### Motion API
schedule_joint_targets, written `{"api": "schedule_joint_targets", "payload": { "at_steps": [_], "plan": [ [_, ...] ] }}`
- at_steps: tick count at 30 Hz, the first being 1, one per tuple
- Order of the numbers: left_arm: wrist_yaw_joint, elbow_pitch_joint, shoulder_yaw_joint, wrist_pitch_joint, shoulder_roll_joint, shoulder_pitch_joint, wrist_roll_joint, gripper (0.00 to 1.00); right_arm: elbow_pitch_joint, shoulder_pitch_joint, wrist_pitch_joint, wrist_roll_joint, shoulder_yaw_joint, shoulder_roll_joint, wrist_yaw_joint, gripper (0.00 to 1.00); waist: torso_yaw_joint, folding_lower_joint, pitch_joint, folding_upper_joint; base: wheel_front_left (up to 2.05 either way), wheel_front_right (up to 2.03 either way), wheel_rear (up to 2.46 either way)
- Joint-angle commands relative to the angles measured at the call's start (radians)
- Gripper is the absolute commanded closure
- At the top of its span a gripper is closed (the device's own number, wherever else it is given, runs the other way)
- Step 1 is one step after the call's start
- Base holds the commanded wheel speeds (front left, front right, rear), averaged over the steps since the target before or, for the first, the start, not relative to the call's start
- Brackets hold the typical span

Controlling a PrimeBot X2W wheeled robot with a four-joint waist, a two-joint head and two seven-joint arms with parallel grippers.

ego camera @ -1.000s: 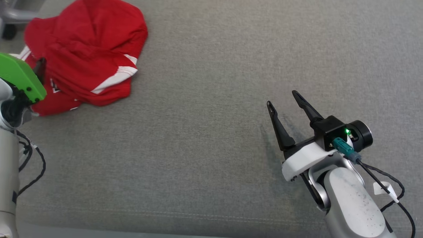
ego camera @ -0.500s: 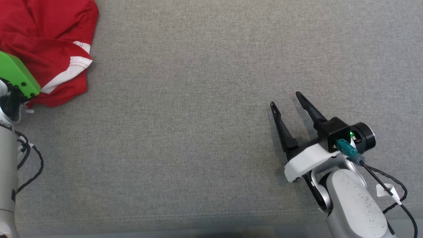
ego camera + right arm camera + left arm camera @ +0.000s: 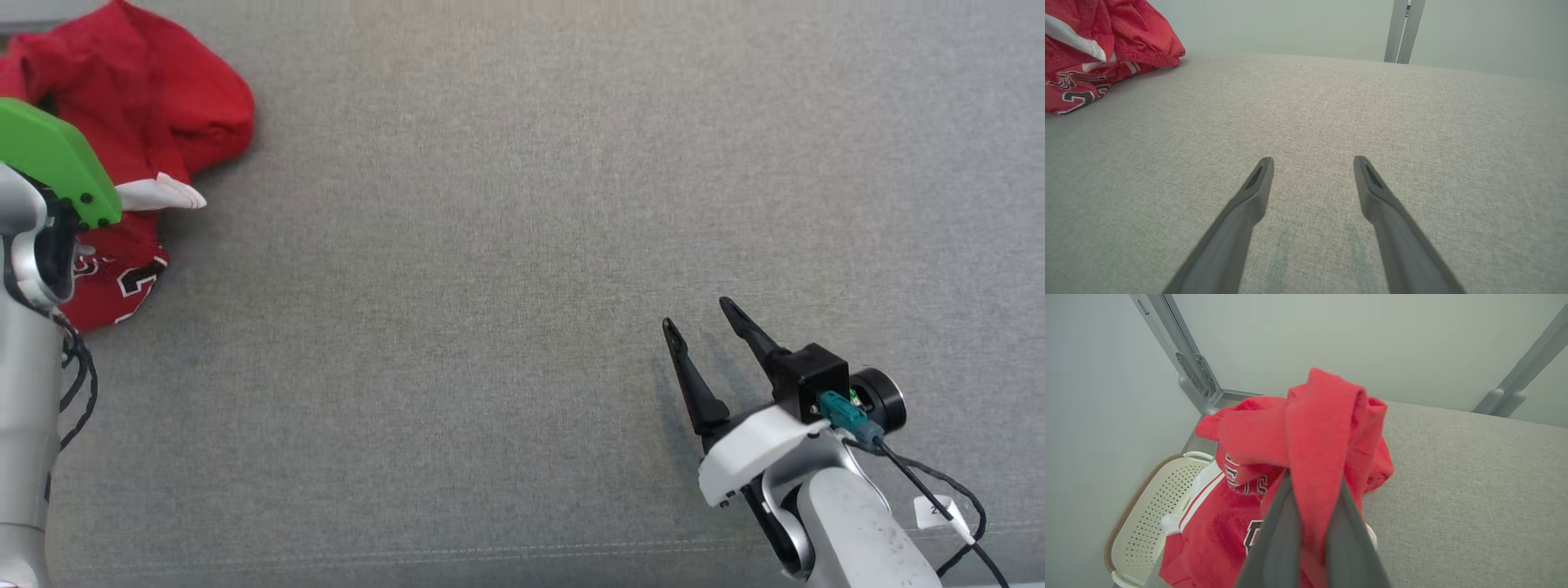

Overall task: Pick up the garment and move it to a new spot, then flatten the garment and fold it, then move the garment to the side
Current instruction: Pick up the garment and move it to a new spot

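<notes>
Left fingers closed since a second ago, pinching a raised fold of crumpled red cloth garment with white trim, rest lying at far-left corner of grey fabric-covered table, right fingers spread wide, empty

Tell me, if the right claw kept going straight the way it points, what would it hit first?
Most likely only the grey padded surface: the right gripper, open, points low across bare fabric. The red garment lies well off to one side of that line. Depth is hard to judge.
</notes>
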Motion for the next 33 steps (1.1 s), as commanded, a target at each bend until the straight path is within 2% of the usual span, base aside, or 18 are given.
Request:
{"api": "schedule_joint_targets", "payload": {
  "at_steps": [1, 6, 12, 25, 33],
  "plan": [
    [-0.010, -0.015, -0.007, -0.017, 0.002, -0.015, 0.008, 1.00, 0.008, 0.020, -0.008, 0.011, -0.003, -0.002, 0.000, 0.00, -0.027, 0.0000, -0.113, 0.0000, 0.00, 0.00, 0.00],
    [-0.038, -0.060, -0.041, -0.059, -0.027, -0.029, 0.024, 1.00, 0.032, 0.054, -0.014, 0.027, -0.006, -0.003, 0.000, 0.00, -0.074, 0.0000, -0.187, 0.0000, 0.00, 0.00, 0.00],
    [-0.084, -0.123, -0.109, -0.087, -0.118, -0.053, 0.023, 1.00, 0.040, 0.087, -0.010, 0.033, -0.015, -0.003, 0.000, 0.00, -0.173, 0.0000, -0.243, 0.0000, 0.00, 0.00, 0.00],
    [-0.104, -0.126, -0.220, -0.090, -0.277, -0.027, 0.023, 1.00, 0.023, 0.061, -0.018, 0.063, -0.020, -0.002, 0.000, 0.00, -0.324, 0.0000, -0.173, 0.0000, 0.00, 0.00, 0.00],
    [-0.104, -0.018, -0.306, -0.090, -0.321, 0.031, 0.044, 1.00, 0.035, 0.027, -0.041, 0.091, -0.007, -0.002, 0.000, 0.00, -0.367, 0.0000, -0.091, 0.0000, 0.00, 0.00, 0.00]
  ]
}}
